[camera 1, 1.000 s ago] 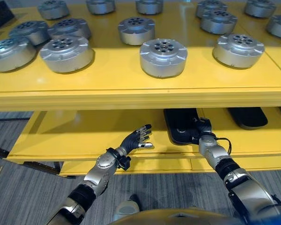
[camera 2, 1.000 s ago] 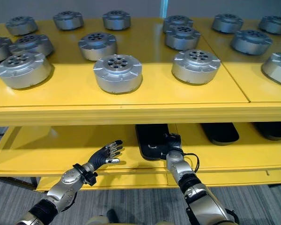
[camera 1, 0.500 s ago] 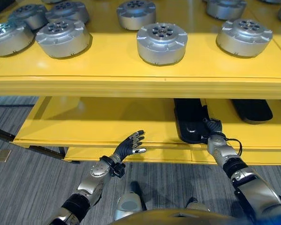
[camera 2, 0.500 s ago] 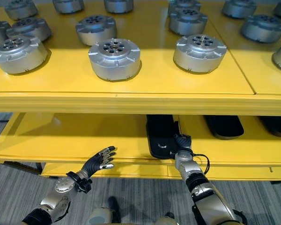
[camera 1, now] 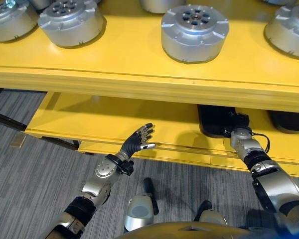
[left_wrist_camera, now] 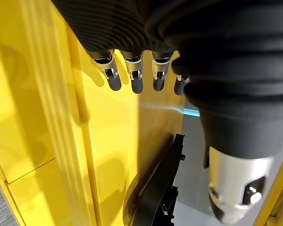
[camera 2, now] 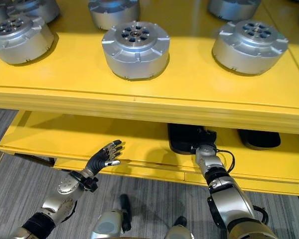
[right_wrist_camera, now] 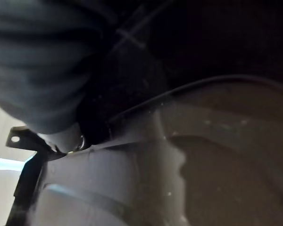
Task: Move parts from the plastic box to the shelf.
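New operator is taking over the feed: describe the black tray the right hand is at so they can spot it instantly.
Find the yellow shelf loaded with silver round parts; look at the lower shelf beneath. The black tray there is the one at the right hand; another dark tray lies to its right, untouched.

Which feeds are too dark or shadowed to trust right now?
Right wrist view: nearly all dark, the black tray murky. Eye views: the lower shelf sits in the top shelf's shadow, yet the left hand shows plainly. Left wrist view: well lit.
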Available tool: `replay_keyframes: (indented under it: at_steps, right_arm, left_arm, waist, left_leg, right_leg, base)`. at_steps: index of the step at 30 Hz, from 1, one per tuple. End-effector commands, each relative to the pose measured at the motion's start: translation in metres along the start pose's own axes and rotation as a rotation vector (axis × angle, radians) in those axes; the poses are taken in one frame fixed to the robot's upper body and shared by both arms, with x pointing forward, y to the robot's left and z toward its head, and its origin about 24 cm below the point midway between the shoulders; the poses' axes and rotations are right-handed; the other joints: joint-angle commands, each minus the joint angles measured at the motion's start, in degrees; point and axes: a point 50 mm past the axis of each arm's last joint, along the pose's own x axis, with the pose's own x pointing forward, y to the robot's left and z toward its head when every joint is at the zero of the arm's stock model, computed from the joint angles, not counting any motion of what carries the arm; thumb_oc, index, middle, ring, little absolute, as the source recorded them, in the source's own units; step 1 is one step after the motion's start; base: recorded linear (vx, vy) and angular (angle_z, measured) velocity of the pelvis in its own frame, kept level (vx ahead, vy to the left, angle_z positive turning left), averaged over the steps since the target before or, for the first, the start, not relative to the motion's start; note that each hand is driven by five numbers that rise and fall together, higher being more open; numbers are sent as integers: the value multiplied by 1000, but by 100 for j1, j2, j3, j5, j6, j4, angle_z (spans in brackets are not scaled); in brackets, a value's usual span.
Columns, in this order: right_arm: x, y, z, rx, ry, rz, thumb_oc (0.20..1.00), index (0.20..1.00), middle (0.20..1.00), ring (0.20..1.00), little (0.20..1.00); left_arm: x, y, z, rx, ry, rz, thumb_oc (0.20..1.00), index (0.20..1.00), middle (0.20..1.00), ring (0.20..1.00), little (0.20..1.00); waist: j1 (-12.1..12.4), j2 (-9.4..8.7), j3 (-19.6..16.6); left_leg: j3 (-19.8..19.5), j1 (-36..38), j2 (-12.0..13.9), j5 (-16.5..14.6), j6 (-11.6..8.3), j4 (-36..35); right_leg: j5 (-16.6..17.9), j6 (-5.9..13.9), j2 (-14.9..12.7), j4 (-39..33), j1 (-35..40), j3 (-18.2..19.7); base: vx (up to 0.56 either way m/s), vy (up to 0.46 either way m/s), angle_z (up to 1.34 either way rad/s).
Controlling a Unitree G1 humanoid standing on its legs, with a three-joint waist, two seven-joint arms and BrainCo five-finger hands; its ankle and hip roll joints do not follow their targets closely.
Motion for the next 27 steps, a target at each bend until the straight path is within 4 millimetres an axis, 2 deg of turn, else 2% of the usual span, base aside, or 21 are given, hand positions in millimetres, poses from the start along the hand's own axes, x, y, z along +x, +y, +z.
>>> replay_keyframes:
  at_steps: [1, 7, 20, 27]
  right_arm:
    - [9, -12, 47, 85, -106, -13, 200, 200, 200, 200, 200]
    - [12, -15, 72, 87, -137, -30, 200, 200, 200, 200, 200]
    - [11, -13, 103, 175, -120, -51, 200, 200, 200, 200, 200]
    - [8, -10, 122, 129, -170, -64, 200, 200, 200, 200, 200]
  left_arm:
    - [10, -4, 31, 3, -139, -29, 1000, 1000, 1000, 1000, 1000]
    - [18, -10, 43, -11, -183, -50, 1000, 1000, 1000, 1000, 1000]
    - [31, -30, 55, -13, -222, -90, 1000, 1000, 1000, 1000, 1000]
    - [35, -36, 54, -21, -216, -92, 1000, 1000, 1000, 1000, 1000]
  waist:
    - [239, 135, 40]
    - [329, 194, 305]
    - [397, 277, 693]
    - [401, 315, 834]
  left_leg:
    - [-37, 257, 309, -238, -284, 298]
    - [-63, 14, 311, -199, -315, 359]
    - [-78, -354, 376, -222, -369, 655]
    - [-85, -473, 400, -234, -388, 773]
  right_leg:
    - [-193, 154, -99, 878, -593, 161]
    - [-226, 159, -141, 1008, -785, 149]
    - [-283, 123, -242, 1350, -1124, 137]
    - [-314, 103, -292, 1528, -1271, 145]
  base:
    - [-73, 16, 12]
    - [-77, 23, 5]
    - [-32, 15, -1]
    - [0, 0, 0]
